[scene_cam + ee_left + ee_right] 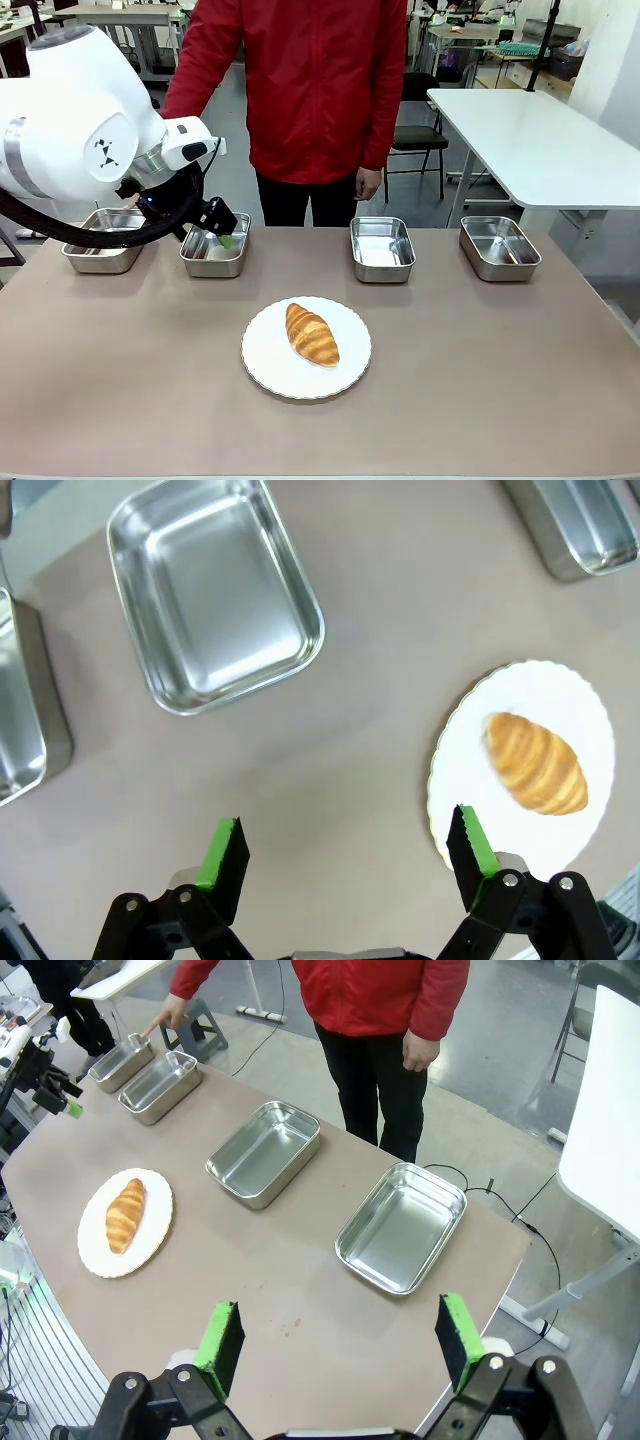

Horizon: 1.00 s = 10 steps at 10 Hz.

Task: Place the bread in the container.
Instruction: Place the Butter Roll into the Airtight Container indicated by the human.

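The bread (312, 335) lies on a round white plate (270, 375) in the middle of the brown table (480, 390), on the robot's side. It is golden brown with darker stripes. Nothing is touching it.

Behind the plate, four shiny metal trays stand in a row along the far side. From the robot's left they are the first tray (100, 262), the second tray (212, 268), the third tray (382, 277) and the fourth tray (497, 272). The plate sits in front of the gap between the second and third trays.

A person (320, 90) in a red jacket stands at the far side. In the right wrist view, one hand (175, 1008) reaches down and points a finger at the first tray.

The left gripper (345, 855) hangs in the air just in front of the second tray, with the plate off to one side. Its jaws are spread wide apart and it has hold of nothing.

The right gripper (338, 1340) is up high by the right end of the table. Its jaws are spread wide too, with nothing between them.
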{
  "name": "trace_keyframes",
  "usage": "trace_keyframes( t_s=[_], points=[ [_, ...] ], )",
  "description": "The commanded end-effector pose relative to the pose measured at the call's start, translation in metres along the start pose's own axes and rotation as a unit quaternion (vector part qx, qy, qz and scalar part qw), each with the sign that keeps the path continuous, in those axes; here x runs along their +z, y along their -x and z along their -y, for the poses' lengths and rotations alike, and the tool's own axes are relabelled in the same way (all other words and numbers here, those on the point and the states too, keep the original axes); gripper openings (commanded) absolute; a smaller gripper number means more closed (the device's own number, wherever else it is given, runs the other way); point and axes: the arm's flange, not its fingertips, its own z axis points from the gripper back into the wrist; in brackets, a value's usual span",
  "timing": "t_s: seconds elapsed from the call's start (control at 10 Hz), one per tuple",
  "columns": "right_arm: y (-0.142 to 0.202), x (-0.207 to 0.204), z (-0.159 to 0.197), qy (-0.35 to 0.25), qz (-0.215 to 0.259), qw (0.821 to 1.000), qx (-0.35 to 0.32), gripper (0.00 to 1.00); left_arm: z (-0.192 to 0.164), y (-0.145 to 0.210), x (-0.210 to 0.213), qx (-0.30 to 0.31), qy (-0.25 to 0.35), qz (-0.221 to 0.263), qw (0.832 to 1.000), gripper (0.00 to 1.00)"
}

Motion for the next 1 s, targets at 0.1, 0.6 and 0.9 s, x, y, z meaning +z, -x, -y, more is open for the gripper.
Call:
trace_keyframes(
  t_s=[0.1, 0.6, 0.9],
  points=[
    [-0.001, -0.001, 0.001, -0.006, 0.013, 1.0, 0.003, 1.0, 0.0, 0.0, 0.0, 0.0, 0.0, 0.0, 1.0, 1.0],
    [-0.001, -0.001, 0.001, -0.006, 0.013, 1.0, 0.003, 1.0, 0.111, -0.012, -0.031, 0.144, 0.026, -0.044, 0.988, 1.0],
    [-0.001, -0.001, 0.001, -0.006, 0.013, 1.0, 0.003, 1.0, 0.147, -0.002, -0.063, 0.226, 0.023, -0.044, 0.973, 1.0]
  ],
)
